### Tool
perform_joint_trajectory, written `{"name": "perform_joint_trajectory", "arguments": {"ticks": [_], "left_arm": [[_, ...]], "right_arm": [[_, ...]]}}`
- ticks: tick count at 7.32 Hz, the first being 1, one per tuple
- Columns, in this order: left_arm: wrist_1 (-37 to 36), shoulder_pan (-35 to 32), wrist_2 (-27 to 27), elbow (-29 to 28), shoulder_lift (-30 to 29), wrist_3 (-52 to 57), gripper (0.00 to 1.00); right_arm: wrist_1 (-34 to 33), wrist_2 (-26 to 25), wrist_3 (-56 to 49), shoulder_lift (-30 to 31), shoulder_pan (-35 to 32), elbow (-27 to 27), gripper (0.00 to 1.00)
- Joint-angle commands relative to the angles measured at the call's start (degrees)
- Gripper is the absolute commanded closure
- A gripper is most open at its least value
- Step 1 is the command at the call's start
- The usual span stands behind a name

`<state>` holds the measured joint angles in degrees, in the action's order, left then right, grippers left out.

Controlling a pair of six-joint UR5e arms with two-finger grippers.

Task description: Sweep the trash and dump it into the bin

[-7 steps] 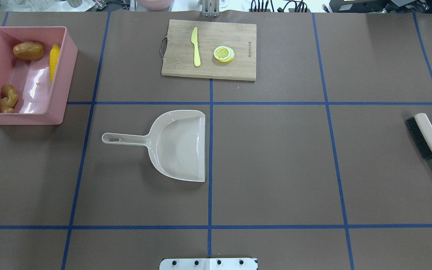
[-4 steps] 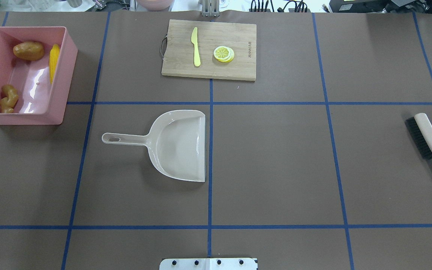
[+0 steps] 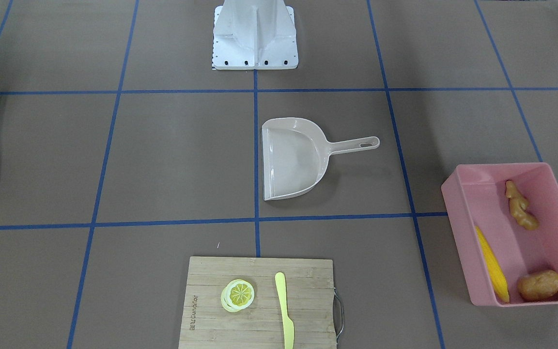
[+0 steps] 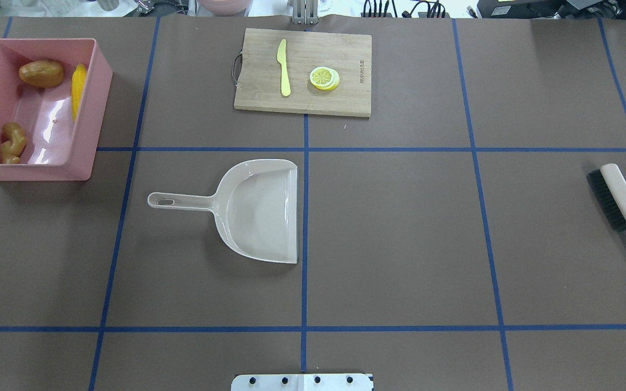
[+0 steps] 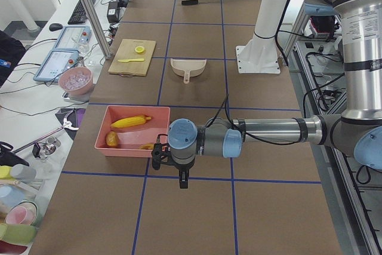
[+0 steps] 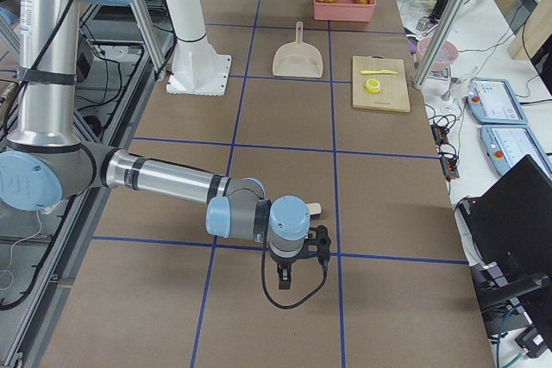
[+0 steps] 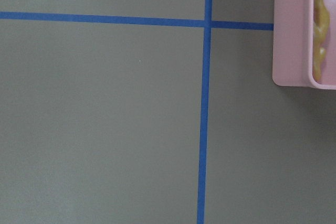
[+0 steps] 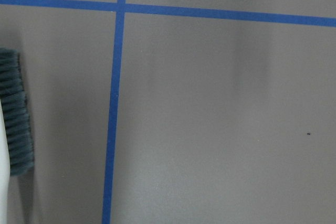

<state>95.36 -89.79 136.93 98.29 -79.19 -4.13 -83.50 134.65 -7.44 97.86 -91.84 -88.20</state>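
The pink bin (image 4: 89,108) stands at the far left of the table. In it lie the yellow corn cob (image 4: 78,89), the brown potato (image 4: 41,73) and the tan ginger root (image 4: 12,142). The bin also shows in the front-facing view (image 3: 453,194) and the left wrist view (image 7: 291,30). My left gripper (image 5: 182,180) shows only in the exterior left view, hanging just beside the bin; I cannot tell if it is open or shut. My right gripper (image 6: 289,277) shows only in the exterior right view, near the brush; I cannot tell its state.
An empty beige dustpan (image 4: 261,212) lies mid-table, handle pointing left. A brush (image 4: 614,198) with dark bristles lies at the right edge, and shows in the right wrist view (image 8: 16,124). A wooden cutting board (image 4: 345,49) at the back holds a yellow knife (image 4: 283,68) and lemon slice (image 4: 324,77).
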Motion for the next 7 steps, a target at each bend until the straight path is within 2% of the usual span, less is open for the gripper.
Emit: {"name": "perform_joint_trajectory", "arguments": {"ticks": [1,7], "left_arm": [[0.0,0.1,0.0,0.1,0.0,0.0,0.02],[0.5,0.1,0.3,0.4,-1.1,-0.5,0.02]], "right_arm": [[0.0,0.0,0.1,0.0,0.0,0.0,0.00],[0.0,-0.1,0.0,0.0,0.0,0.1,0.00]]}}
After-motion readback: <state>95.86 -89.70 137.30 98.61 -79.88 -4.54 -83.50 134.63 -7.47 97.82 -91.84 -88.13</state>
